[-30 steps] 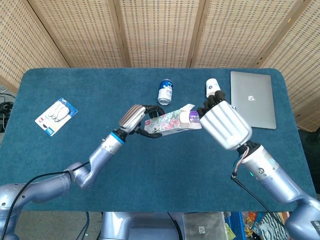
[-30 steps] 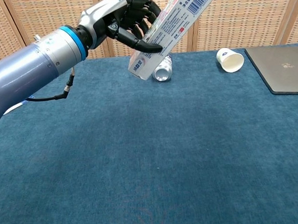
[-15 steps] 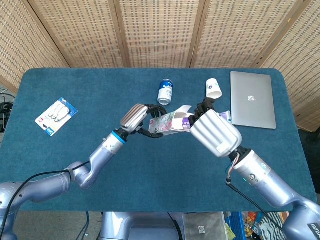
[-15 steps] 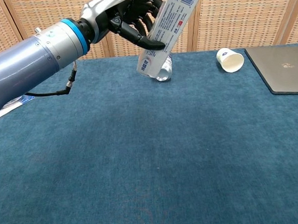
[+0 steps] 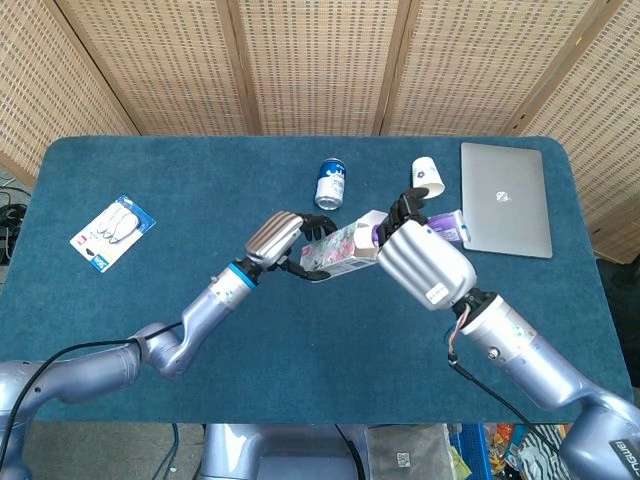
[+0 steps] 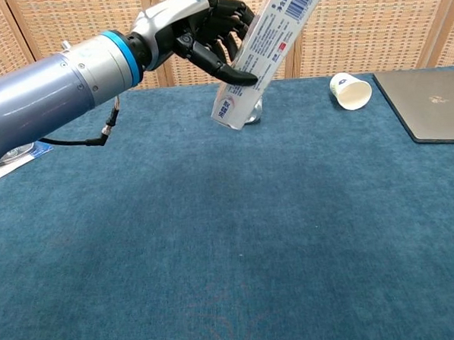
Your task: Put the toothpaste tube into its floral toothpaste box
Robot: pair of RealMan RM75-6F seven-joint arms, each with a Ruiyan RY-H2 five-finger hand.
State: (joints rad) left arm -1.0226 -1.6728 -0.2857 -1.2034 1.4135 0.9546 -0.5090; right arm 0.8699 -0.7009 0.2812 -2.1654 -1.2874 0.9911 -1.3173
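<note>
Floral toothpaste box [image 5: 337, 247] tilted in midair, purple-ended toothpaste tube [image 5: 447, 227] at its open flap.

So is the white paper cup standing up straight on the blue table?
No, the white paper cup lies tipped on its side on the blue table, its open mouth facing the chest camera.

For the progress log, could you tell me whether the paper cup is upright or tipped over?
Tipped over. In the chest view the paper cup lies on its side on the table, beside the laptop.
</note>
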